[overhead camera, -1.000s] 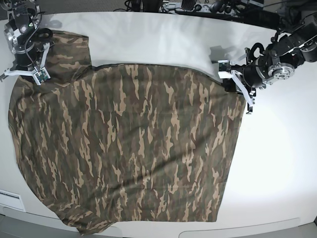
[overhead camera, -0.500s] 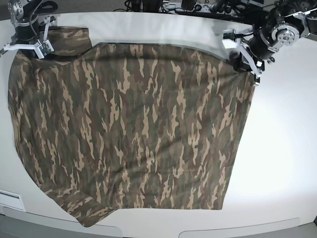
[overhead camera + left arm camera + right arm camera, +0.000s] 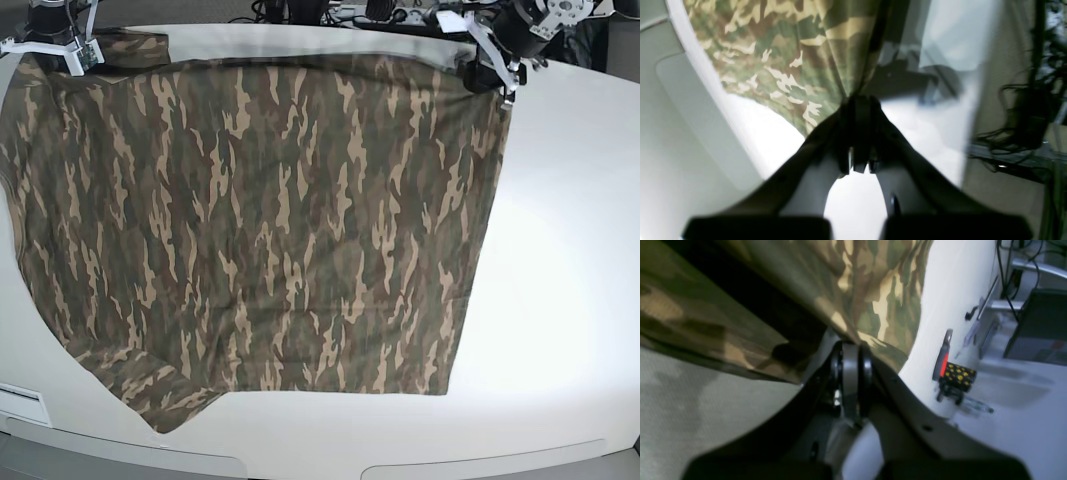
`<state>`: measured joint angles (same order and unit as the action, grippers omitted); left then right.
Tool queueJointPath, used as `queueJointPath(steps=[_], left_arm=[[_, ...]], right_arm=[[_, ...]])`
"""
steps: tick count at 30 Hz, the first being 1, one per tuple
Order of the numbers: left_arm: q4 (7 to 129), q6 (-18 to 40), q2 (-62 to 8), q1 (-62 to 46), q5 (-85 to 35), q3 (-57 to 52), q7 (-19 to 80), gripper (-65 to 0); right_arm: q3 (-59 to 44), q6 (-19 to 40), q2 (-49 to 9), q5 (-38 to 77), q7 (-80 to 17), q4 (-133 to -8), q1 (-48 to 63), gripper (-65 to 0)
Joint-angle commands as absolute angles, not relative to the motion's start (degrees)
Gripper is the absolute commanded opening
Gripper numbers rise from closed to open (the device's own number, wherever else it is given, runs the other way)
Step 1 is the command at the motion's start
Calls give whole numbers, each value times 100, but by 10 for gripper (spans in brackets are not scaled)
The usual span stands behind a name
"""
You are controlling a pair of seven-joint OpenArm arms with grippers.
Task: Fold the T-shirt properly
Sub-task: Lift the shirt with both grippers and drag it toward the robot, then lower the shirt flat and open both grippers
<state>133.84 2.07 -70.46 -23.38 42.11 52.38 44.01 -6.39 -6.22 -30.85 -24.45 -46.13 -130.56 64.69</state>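
Note:
The camouflage T-shirt (image 3: 260,220) is spread wide over the white table (image 3: 570,250), its far edge held up at both corners. My left gripper (image 3: 490,75), at the far right in the base view, is shut on the shirt's far right corner; its wrist view shows the cloth (image 3: 790,50) bunched into the closed fingertips (image 3: 858,103). At the far left my right gripper (image 3: 60,50) is shut on the other corner, with the fabric (image 3: 873,283) pinched at its tips (image 3: 850,346). A sleeve (image 3: 160,395) lies near the front left edge. Collar and label are hidden.
Cables and dark equipment (image 3: 380,12) line the table's far side. A red and black-yellow tool (image 3: 953,373) shows beyond the cloth in the right wrist view. The table's front rim (image 3: 480,465) runs just below the shirt's hem.
Both grippers have moved toward the far edge of the table, still shut on the shirt's corners. The far edge of the cloth has been drawn back and stretched out with them.

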Motion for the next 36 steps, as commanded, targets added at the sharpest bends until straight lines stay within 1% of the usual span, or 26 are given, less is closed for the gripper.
queueJointPath(steps=[1, 6, 8, 11, 16, 18, 22, 25, 30, 33, 36], left_arm=[[13500, 134, -7155, -2423, 4386, 5216, 4423, -650], [13500, -204, -7126, -2473, 4759, 5048, 4392, -650], [13500, -423, -7126, -2405, 4753, 4692, 4305, -650], [13397, -478, -7124, -2123, 4305, 4032, 3918, -650], [13211, -370, -6928, -1708, 3194, 3267, 2788, -650], [13122, -311, -6764, -1542, 2773, 3188, 2536, -650], [12637, 82, -6386, -1149, 2206, 3190, 2259, -650], [12090, 132, -6132, -972, 2176, 3190, 2220, -650], [11380, 132, -5793, -836, 2176, 3190, 1870, -650], [11207, 224, -5603, -832, 2176, 3190, 1758, -650], [11201, 215, -5498, -816, 2174, 3190, 1752, -650]], right_arm=[[-685, -711, -3116, -2665, -4613, -13163, 6569, -650], [-687, -862, -3138, -3201, -4340, -13163, 6543, -650], [-694, -784, -3188, -3253, -4200, -13163, 6386, -650], [-794, -521, -3361, -2926, -4018, -13150, 5981, -650], [-1146, 82, -3529, -1881, -3428, -13107, 5295, -650], [-1267, 336, -3529, -1516, -3267, -13107, 4980, -650], [-1328, 788, -3529, -886, -3081, -12958, 4383, -650], [-1328, 996, -3529, -725, -3059, -12394, 4021, -650], [-1328, 1017, -3529, -722, -3057, -11360, 3371, -650], [-1328, 1033, -3544, -624, -3059, -11043, 3105, -650], [-1328, 1352, -3581, -174, -3061, -10997, 2893, -650]])
